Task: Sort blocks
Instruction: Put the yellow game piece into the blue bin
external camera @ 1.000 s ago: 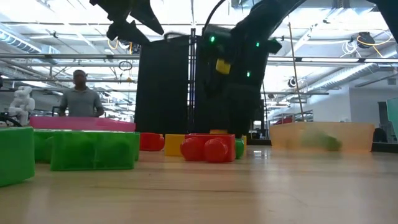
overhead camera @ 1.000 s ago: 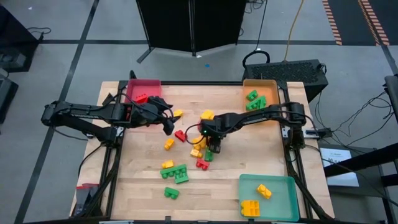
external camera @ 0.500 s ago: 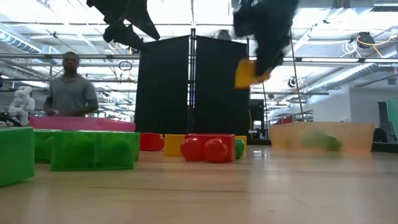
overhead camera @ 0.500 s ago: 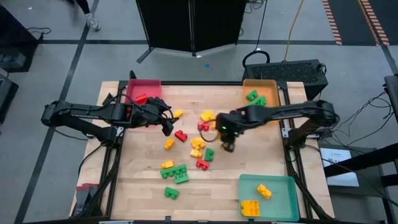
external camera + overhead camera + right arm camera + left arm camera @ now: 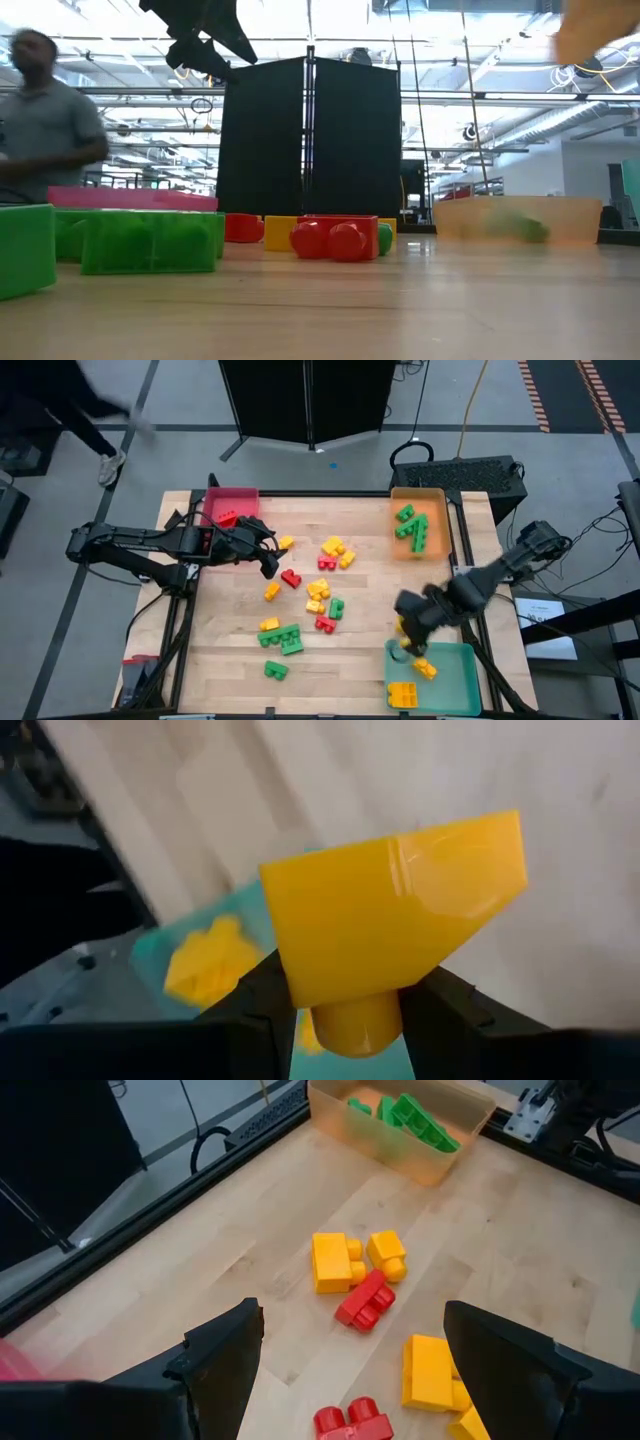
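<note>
A: Right wrist view – right gripper (image 5: 345, 995) pinching a yellow block (image 5: 395, 925), underside hidden by fingers (image 5: 255, 1005).
B: High view?
A: Blurred; it's over teal tray (image 5: 465, 685) far-left corner, near right of table.
B: Left gripper (image 5: 350, 1370)?
A: Spread, empty, near red tray (image 5: 240, 497). Loose blocks (image 5: 320, 595) mid-table.

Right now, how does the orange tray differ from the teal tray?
The orange tray sits at the table's far right corner; the teal tray sits at the near right corner. The orange tray holds green blocks; the teal tray holds yellow blocks. The right tool holds a yellow block by the teal tray only. Both are rectangular.
</note>
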Available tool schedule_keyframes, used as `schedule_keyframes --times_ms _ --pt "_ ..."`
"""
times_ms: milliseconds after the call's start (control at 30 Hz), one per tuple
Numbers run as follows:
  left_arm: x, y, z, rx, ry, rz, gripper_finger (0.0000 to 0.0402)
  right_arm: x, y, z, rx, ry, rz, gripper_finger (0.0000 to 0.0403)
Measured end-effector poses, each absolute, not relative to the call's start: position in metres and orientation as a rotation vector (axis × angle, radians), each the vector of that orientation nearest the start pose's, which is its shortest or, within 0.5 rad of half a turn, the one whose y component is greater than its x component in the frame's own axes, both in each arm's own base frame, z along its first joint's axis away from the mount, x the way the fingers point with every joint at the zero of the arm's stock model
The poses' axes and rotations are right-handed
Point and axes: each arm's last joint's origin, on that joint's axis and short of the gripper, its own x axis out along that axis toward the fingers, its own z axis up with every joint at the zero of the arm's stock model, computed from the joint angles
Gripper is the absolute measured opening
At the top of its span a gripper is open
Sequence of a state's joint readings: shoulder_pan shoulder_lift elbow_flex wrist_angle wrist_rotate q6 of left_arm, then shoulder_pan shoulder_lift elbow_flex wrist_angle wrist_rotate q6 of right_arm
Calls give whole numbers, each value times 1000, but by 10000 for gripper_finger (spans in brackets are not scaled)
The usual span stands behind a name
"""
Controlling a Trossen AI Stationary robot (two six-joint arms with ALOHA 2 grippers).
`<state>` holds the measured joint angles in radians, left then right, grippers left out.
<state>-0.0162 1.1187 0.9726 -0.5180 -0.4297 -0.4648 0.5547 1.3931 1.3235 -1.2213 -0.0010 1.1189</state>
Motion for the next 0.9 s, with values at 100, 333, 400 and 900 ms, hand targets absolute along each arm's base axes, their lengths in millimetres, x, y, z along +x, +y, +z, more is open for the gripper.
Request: schedule_keyframes --times_ms 100,333,400,900 --pt "230 9 307 -291 545 539 310 198 156 309 623 1370 -290 124" --pt "230 9 307 -288 546 539 310 173 205 291 668 1463 -348 124" --pt "230 9 307 -288 546 539 310 167 216 286 680 1489 -364 124" --pt "230 9 307 -284 550 539 310 144 279 236 627 1646 -412 192"
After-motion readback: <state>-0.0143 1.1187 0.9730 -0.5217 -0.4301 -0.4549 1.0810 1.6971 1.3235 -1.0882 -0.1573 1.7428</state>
